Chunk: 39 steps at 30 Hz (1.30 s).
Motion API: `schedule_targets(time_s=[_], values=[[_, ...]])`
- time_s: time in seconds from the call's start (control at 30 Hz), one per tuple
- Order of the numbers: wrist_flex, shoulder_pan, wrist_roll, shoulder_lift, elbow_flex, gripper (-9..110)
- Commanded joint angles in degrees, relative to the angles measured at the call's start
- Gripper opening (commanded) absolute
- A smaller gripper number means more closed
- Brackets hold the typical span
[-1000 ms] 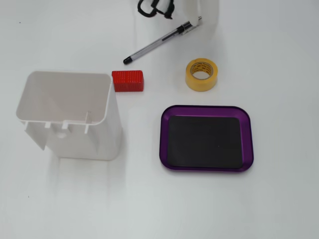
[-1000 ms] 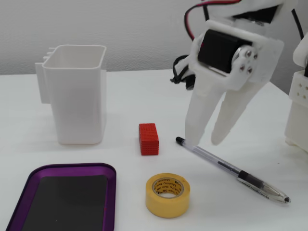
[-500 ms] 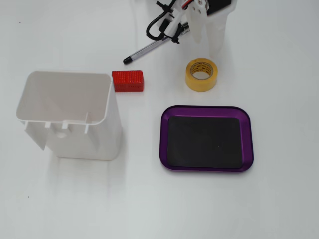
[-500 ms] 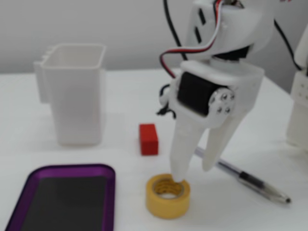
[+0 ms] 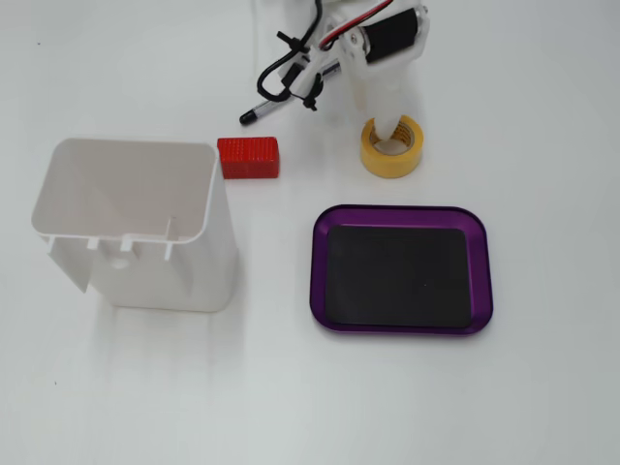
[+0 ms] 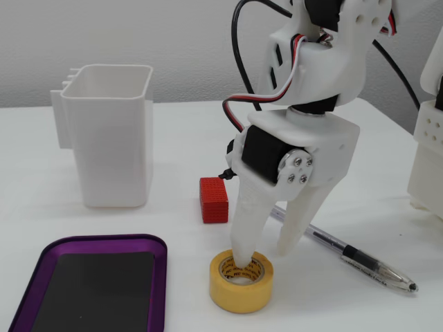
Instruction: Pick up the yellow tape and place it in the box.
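Note:
The yellow tape (image 5: 391, 166) lies flat on the white table, just above the purple box (image 5: 400, 211) in a fixed view. In a fixed view from the side, the tape (image 6: 239, 291) sits right of the box (image 6: 104, 240). My gripper (image 5: 386, 124) comes down over the tape. Its jaws stand apart: one finger (image 6: 243, 228) reaches into the tape's hole, the other hangs outside the roll's far wall. The gripper (image 6: 264, 257) straddles that wall without pinching it. The box is empty.
A tall white container (image 5: 136, 228) stands at the left. A red ribbed block (image 5: 249, 157) lies between it and the tape. A pen (image 6: 346, 254) lies behind the gripper. Another white structure (image 6: 429, 145) stands at the right edge.

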Motion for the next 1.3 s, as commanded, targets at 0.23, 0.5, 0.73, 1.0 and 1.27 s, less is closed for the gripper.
schedule_targets(time_s=[0.23,0.5,0.73,1.0,1.27], values=[[-6.06,-0.09,-0.35,0.09,5.89,15],[-7.65,-0.35,-0.09,0.18,7.82,0],[1.05,-0.79,0.35,4.66,-2.55,-1],[-2.46,-0.26,0.44,7.47,-21.18,-1],[-5.36,0.18,2.55,-11.95,-28.74,-1]])
